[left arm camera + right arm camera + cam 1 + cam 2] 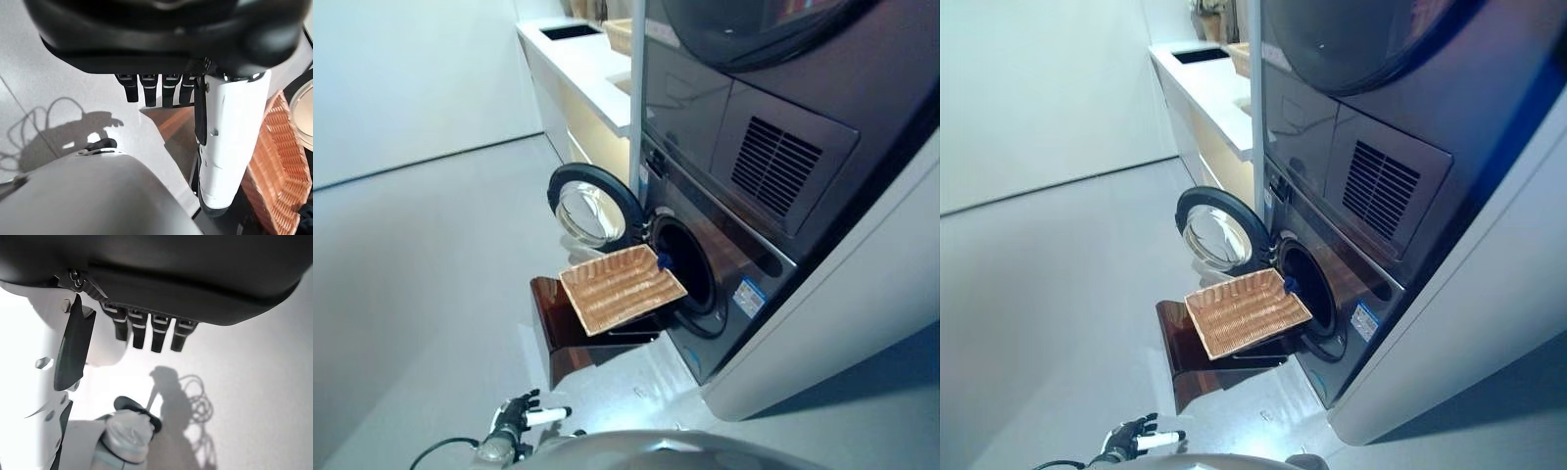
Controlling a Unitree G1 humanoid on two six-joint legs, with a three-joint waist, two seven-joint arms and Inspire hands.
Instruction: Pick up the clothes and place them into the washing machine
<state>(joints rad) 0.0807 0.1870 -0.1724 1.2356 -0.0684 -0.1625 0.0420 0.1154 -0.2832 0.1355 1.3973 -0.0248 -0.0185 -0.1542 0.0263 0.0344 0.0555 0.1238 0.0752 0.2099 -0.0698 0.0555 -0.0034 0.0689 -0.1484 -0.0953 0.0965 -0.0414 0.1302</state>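
The dark washing machine (729,294) stands at the right, its round door (592,211) swung open to the left. A bit of blue cloth (664,260) shows at the edge of the drum opening (693,269). A wicker basket (622,287) lies tilted on a brown stool (563,328) in front of the opening, and no clothes show in it. My left hand (524,416) hangs low by the floor, well short of the stool, fingers (161,90) straight and holding nothing. My right hand (146,333) shows only in its wrist view, open over bare floor.
A dryer (773,147) is stacked above the washer. A white counter (578,59) with a sink and a second wicker basket (619,34) runs along the far wall. Grey floor (431,255) stretches to the left of the stool.
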